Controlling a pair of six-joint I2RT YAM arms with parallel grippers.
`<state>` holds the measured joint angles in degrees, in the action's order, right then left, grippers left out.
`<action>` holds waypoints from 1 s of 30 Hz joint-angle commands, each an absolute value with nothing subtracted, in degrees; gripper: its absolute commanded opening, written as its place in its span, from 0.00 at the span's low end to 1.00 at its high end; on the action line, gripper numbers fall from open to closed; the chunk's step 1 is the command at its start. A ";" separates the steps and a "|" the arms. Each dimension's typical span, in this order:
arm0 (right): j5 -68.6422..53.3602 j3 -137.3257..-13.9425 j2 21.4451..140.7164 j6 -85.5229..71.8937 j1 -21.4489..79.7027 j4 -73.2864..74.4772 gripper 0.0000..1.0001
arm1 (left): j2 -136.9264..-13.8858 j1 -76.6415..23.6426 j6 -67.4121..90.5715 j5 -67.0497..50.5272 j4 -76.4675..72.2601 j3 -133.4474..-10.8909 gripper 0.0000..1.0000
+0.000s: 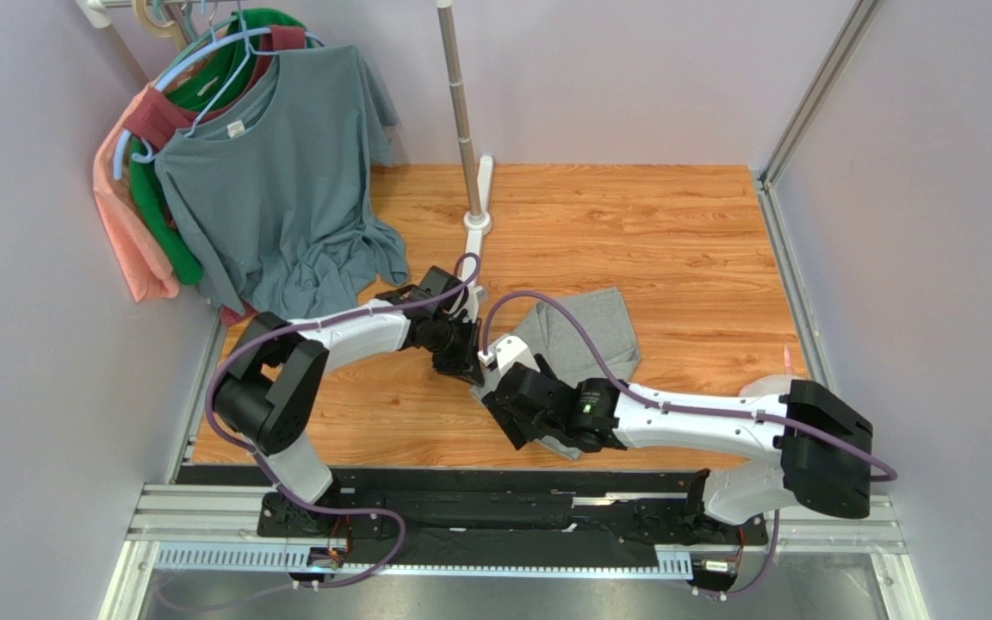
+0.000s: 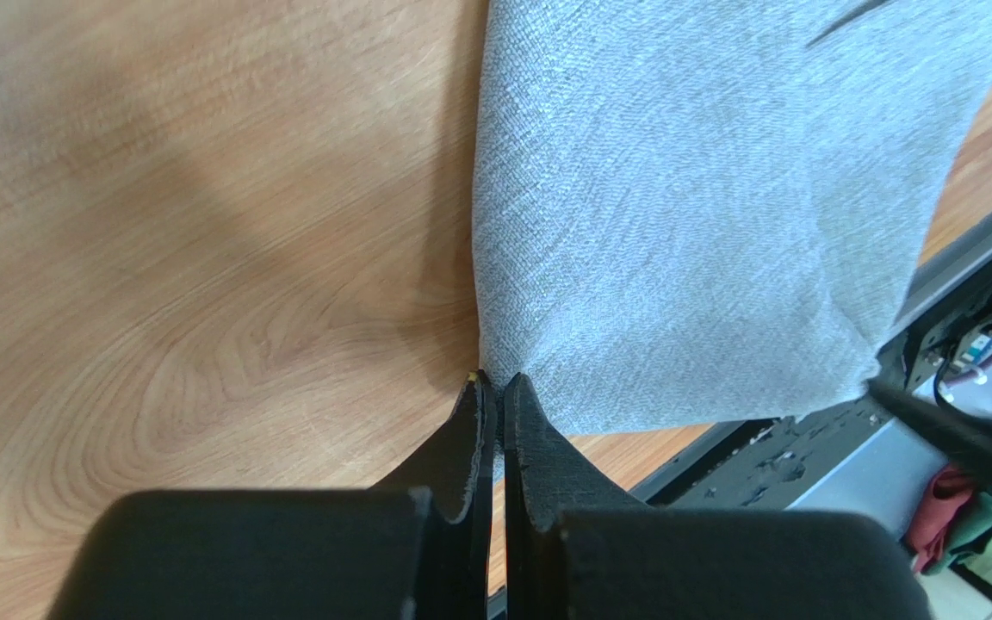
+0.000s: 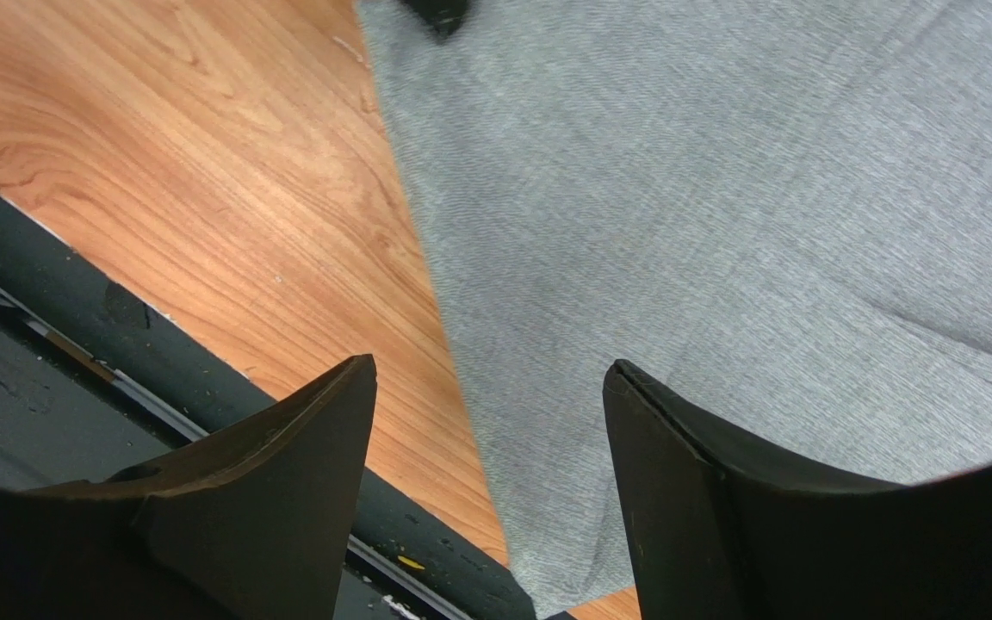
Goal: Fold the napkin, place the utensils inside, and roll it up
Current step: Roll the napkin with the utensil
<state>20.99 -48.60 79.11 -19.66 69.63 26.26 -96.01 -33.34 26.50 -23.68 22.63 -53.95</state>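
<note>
Pinching a napkin (image 2: 695,194) corner, left gripper (image 2: 490,381) is closed; right gripper (image 3: 488,366) spread over the edge. Soft, limp: grip corners.

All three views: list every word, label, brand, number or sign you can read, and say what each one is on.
No text can be read in any view.
White neck tag in the blue-grey T-shirt: too small to read.
Grey napkin: plain, no print or label showing.
</note>
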 commanded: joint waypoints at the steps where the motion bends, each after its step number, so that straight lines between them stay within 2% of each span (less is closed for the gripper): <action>1: 24.17 -48.34 81.47 -18.72 72.33 22.85 0.69 | -96.32 -32.87 24.87 -23.99 24.26 -57.65 0.00; 11: 33.83 -48.34 88.85 -18.72 75.85 21.80 0.63 | -97.03 -32.26 24.79 -24.79 24.70 -58.62 0.00; 18: 37.88 -49.39 92.46 -18.90 78.31 23.98 0.54 | -97.21 -31.91 24.96 -25.05 24.61 -58.71 0.00; 30: 41.84 -50.62 99.05 -22.67 80.33 27.42 0.48 | -97.38 -31.46 25.14 -26.01 24.08 -58.54 0.00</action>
<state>40.73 -50.28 96.23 -19.81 80.36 25.39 -97.60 -31.88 25.98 -25.02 24.51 -56.84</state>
